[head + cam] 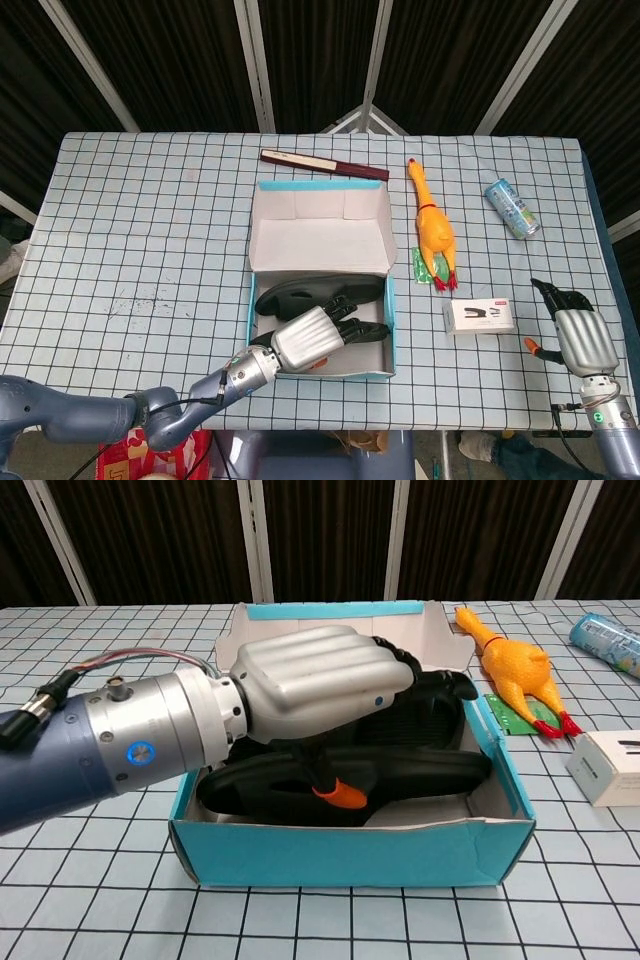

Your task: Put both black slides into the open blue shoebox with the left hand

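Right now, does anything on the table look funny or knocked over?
Nothing looks spilled or broken. The can lies on its side near the right edge, and the rubber chicken lies flat beside the blue shoebox. Both black slides sit inside the box under the left hand.

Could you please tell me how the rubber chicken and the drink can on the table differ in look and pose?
The rubber chicken is yellow-orange, long and tapered, with its beak pointing to the far edge; the drink can is a short blue-green cylinder, lying at a diagonal. The chicken lies near the shoebox, the can nearer the table's right edge. Both lie flat.
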